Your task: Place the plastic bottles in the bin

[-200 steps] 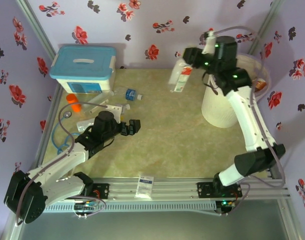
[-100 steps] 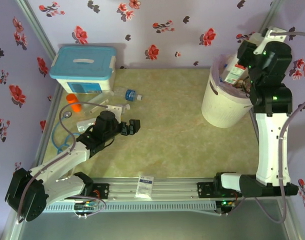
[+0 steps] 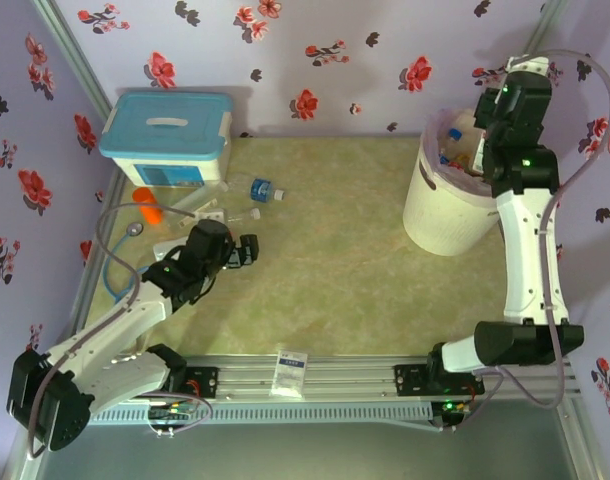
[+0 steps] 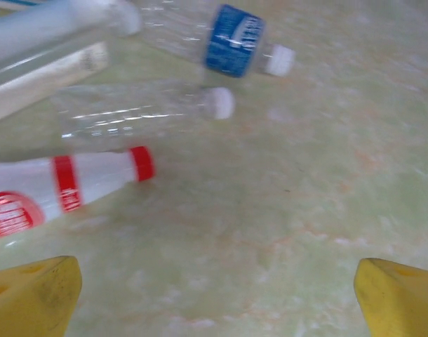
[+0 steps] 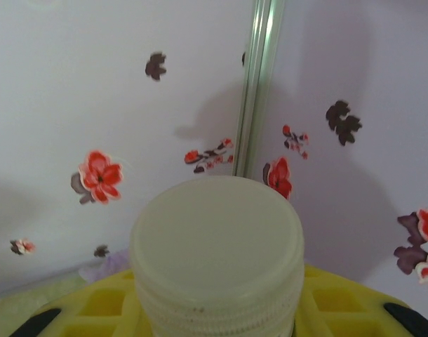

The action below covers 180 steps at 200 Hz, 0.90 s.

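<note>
Bottle (image 5: 217,246) w/ white cap clamped in right fingers (image 5: 95,309) over bin (image 3: 435,215); left fingers (image 4: 31,295) spread wide.

White arm links (image 3: 525,240) with black joints (image 3: 505,345), grey looping cables (image 3: 583,57), yellow claw fingers (image 4: 31,295)

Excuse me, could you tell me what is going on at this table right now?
The right claw is shut on a plastic bottle with a cream screw cap, holding it over the tall round white plastic bin, which is already partly filled. The left claw hangs open above the pale green tabletop, facing three lying bottles: a white bottle with red label, a clear white-capped bottle and a blue-labelled clear bottle.
</note>
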Each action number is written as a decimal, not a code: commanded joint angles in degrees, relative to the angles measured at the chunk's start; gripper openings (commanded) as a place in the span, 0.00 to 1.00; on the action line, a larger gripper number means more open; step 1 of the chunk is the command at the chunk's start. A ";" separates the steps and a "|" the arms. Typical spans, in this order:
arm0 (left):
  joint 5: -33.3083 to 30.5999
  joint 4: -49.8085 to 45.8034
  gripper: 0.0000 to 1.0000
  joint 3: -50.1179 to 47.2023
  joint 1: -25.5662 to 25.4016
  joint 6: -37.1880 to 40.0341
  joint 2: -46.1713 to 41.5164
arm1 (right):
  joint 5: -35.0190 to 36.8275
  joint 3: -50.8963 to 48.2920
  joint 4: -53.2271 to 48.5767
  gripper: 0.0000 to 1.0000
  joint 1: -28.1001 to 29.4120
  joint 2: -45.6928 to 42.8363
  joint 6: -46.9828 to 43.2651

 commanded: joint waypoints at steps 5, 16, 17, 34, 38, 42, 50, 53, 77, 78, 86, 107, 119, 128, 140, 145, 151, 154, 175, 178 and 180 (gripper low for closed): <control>-6.85 -9.73 0.99 1.21 2.90 -5.83 -0.66 | 0.87 -2.85 3.53 0.22 -0.27 0.76 -2.19; -6.86 -10.65 0.99 1.06 3.91 -6.59 -0.90 | 0.54 -3.14 2.79 0.22 -0.27 1.83 -2.28; -6.87 -10.68 0.99 1.00 3.96 -6.64 -0.95 | 0.54 -3.15 2.70 0.22 -0.27 1.90 -2.32; -6.85 -10.54 0.99 0.37 4.91 -7.33 -1.52 | 0.52 -4.71 3.21 0.22 -0.27 2.96 -2.78; -6.87 -10.38 0.99 0.19 4.96 -7.38 -1.66 | 0.81 -5.37 3.56 0.22 -0.27 3.13 -2.85; -6.82 -10.13 0.99 0.02 5.00 -7.48 -1.79 | 1.09 -5.85 3.85 0.22 -0.34 3.43 -2.96; -6.87 -9.80 0.98 -0.28 5.12 -7.57 -2.10 | 1.25 -6.38 3.98 0.22 -0.56 4.29 -3.07; -6.87 -9.68 0.98 -0.37 5.21 -7.67 -2.23 | 1.13 -6.36 3.83 0.22 -0.73 4.72 -3.07; -6.85 -9.95 0.98 -0.43 5.53 -7.34 -2.66 | -2.17 -5.51 1.51 0.23 -3.12 7.94 -0.85; -6.82 -9.97 0.98 -0.43 5.56 -7.33 -2.62 | -2.75 -5.43 1.36 0.23 -3.23 8.11 -0.69; -6.87 -10.22 0.98 -0.39 5.82 -7.49 -2.71 | -5.12 -4.90 0.18 0.24 -4.24 9.12 0.67; -6.71 -10.61 0.97 -0.45 6.45 -8.49 -3.03 | -11.24 -3.23 -3.27 0.25 -7.22 11.22 5.34; -6.74 -10.54 0.96 -0.63 6.76 -8.87 -3.34 | -15.32 -1.56 -6.12 0.25 -8.95 12.71 8.10; -6.61 -10.44 0.96 -0.70 6.98 -9.10 -3.38 | -17.90 -0.44 -7.89 0.26 -9.93 13.66 9.76; -6.44 -10.27 0.96 -0.74 7.21 -9.12 -3.41 | -20.19 0.70 -9.75 0.26 -10.79 14.20 11.41; -6.51 -10.27 0.96 -0.76 7.29 -9.09 -3.38 | -20.46 0.81 -9.94 0.26 -11.03 14.06 11.94; -6.36 -10.22 0.96 -0.66 7.34 -9.20 -3.43 | -20.73 0.76 -9.79 0.26 -11.20 13.67 12.61; -6.23 -10.18 0.96 -0.69 7.38 -9.16 -3.39 | -20.90 0.80 -9.76 0.26 -11.41 13.53 13.03; -5.87 -9.85 0.96 -0.78 7.53 -9.24 -3.31 | -24.14 2.22 -10.37 0.26 -12.95 12.41 16.32; -5.87 -9.76 0.96 -0.81 7.59 -9.32 -3.29 | -24.46 2.53 -10.53 0.26 -13.12 12.29 16.61; -5.77 -9.70 0.96 -0.87 7.56 -9.39 -3.22 | -24.61 2.73 -10.63 0.26 -13.15 12.25 16.79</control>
